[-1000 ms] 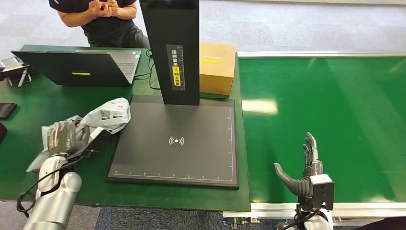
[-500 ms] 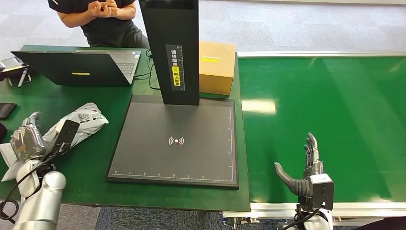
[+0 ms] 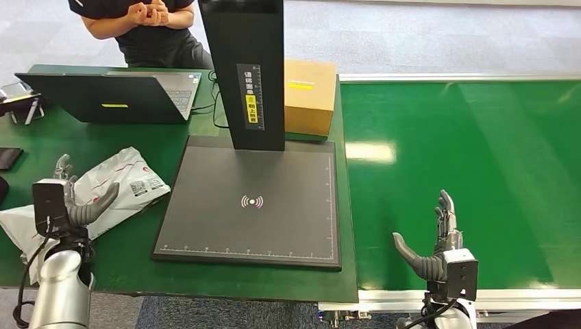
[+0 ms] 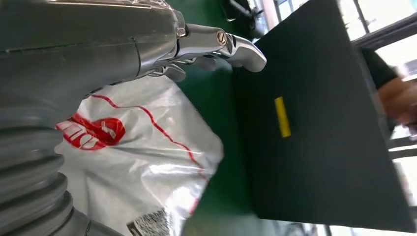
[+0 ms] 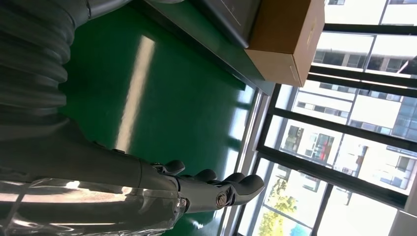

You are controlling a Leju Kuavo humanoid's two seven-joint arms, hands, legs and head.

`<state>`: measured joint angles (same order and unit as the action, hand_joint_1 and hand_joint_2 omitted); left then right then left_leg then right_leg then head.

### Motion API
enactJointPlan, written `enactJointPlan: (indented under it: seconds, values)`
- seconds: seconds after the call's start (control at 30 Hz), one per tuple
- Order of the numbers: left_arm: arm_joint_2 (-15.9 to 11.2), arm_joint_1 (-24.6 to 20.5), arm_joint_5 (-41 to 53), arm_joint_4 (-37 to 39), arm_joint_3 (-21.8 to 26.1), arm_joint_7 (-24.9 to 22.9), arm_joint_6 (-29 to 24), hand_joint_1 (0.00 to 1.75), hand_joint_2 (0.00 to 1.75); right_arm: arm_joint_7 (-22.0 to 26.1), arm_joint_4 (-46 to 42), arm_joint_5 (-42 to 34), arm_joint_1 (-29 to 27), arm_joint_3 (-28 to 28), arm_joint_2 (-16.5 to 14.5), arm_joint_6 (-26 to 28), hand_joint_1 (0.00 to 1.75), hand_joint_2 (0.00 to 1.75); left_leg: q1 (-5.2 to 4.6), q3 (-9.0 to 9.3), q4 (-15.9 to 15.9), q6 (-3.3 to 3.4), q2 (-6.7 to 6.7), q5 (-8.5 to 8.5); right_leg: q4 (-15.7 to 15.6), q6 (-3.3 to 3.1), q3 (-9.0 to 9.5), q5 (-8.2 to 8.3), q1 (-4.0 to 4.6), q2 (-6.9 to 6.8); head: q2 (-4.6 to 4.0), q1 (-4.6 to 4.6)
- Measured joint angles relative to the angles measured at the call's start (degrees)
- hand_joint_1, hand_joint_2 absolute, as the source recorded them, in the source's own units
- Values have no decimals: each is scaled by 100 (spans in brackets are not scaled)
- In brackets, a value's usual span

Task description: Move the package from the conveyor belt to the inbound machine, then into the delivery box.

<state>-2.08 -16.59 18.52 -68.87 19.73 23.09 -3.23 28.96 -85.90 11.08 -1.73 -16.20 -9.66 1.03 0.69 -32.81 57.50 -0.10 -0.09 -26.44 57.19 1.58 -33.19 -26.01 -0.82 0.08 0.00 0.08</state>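
Observation:
The package (image 3: 122, 186), a white and grey plastic mailer with red print (image 4: 142, 162), lies flat on the green table left of the inbound machine. My left hand (image 3: 68, 199) hovers over its left part with thumb and fingers spread, holding nothing (image 4: 98, 44). The inbound machine is a black scanner pad (image 3: 252, 202) with a tall black post (image 3: 246, 68). My right hand (image 3: 438, 240) stands open and empty over the near edge of the green conveyor belt (image 3: 473, 151), fingers pointing up (image 5: 147, 187).
A cardboard box (image 3: 310, 96) sits behind the scanner pad, beside the belt (image 5: 290, 34). An open laptop (image 3: 116, 96) stands at the back left, its dark lid close to my left hand (image 4: 314, 123). A person (image 3: 147, 27) sits behind the table.
My left hand carried the crumpled package leftward, away from the pad, then let it go. The package now lies spread flat on the table. The right hand stayed still.

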Motion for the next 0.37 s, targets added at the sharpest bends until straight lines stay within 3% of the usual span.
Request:
enactJointPlan:
  seconds: [0.13,0.37]
  values:
    - [150,192,-688,-431,69,442,193,0,175,11,-2,20,-3,-2,0,-4,0,175,0,0,0,-1,1,-1,0,0,0,-1,0,-1,0,0]
    - [343,567,-1437,-1149,-49,579,996,0,175,35,9,90,6,1,0,-80,0,175,0,0,0,-2,0,-1,0,0,1,-1,0,-1,0,0]
